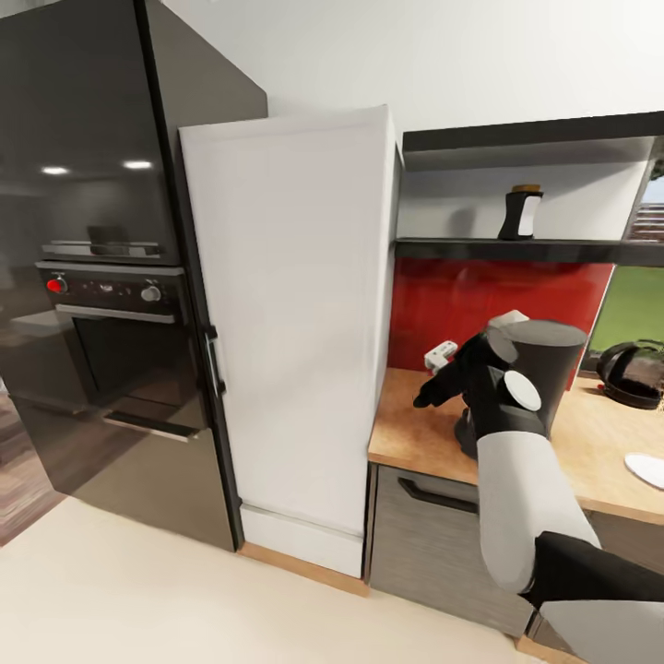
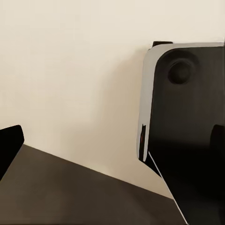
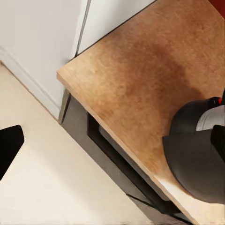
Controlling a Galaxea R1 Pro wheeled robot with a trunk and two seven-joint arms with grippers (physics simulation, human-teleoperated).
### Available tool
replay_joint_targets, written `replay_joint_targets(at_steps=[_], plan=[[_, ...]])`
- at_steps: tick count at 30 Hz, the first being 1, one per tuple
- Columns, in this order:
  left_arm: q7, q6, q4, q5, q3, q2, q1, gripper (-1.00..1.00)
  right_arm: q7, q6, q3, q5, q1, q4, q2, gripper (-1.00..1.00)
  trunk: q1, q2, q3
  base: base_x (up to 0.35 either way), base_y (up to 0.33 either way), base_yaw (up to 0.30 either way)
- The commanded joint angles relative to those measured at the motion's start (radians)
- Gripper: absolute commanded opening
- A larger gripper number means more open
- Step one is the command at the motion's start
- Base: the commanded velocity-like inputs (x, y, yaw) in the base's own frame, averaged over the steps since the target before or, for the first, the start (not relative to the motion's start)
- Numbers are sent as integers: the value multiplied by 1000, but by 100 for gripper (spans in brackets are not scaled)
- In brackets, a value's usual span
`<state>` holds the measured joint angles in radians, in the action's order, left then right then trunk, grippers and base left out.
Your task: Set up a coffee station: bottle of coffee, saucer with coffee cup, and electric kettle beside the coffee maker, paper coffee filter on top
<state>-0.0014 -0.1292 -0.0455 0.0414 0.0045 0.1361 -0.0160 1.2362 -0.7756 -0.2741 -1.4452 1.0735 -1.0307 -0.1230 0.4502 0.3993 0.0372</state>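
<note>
Your bottle of coffee [image 1: 523, 213] stands on the kitchen shelf [image 1: 530, 250], above and beyond the coffee maker [image 1: 539, 380] on the bench [image 1: 415, 424]. Your right hand [image 1: 441, 355] hovers left of the maker (grip state unclear), well below the bottle.

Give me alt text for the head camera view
A robot arm reaches over the kitchen countertop in front of the coffee maker. The bottle of coffee stands on the kitchen shelf above; the electric kettle sits far right.
</note>
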Motion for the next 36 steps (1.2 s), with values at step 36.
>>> replay_joint_targets(at_steps=[36], plan=[[4, -39, -135, 12, 7, -9, 2, 100, -1024, 531, -409, 344, -633, 683, -13, 100, 0, 1, 0, -24, 0, 0]])
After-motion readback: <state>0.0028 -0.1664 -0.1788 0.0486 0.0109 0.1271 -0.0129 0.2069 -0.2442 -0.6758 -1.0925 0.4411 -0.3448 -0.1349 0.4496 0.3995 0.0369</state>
